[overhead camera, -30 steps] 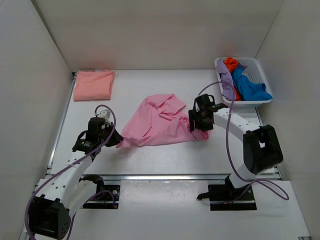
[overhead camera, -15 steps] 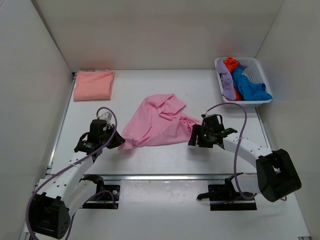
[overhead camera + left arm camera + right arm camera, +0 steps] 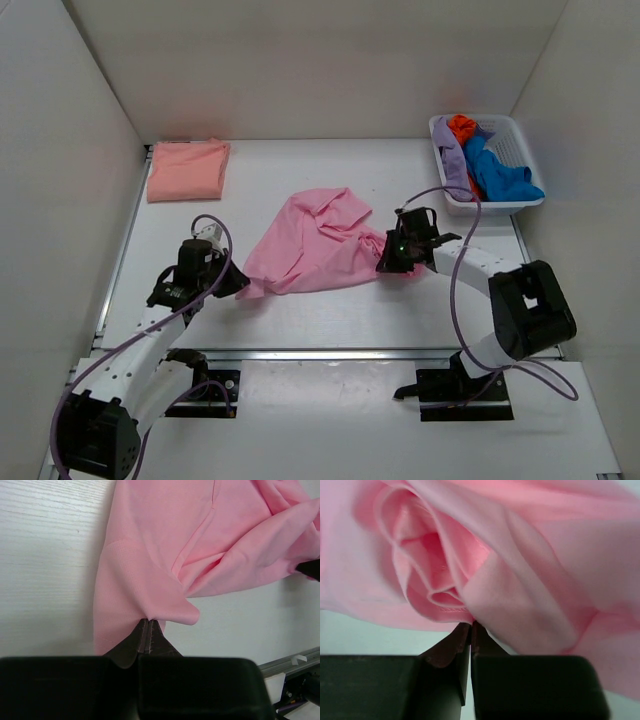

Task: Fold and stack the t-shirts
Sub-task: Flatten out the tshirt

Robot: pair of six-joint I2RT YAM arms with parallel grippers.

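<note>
Overhead, white wood-grain tabletop (image 3: 330, 170) boxed by plain white walls (image 3: 300, 70) on three sides. Two t-shirts: light pink crumpled cloth shirt (image 3: 310, 245) stretched between both sets of jaws; salmon-peach shirt (image 3: 187, 170), folded square, well beyond the left jaws at the far corner. One white plastic lattice basket (image 3: 492, 207) beyond the right jaws, heaped with purple, orange and blue garments (image 3: 490, 170), count unclear. Two grippers: left gripper (image 3: 236, 283) clenched on the pink shirt's near-left edge; right gripper (image 3: 388, 258) clamped on a bunched fold at its right end. Number of cloth layers pinched between either pair of fingers impossible to make out.
</note>
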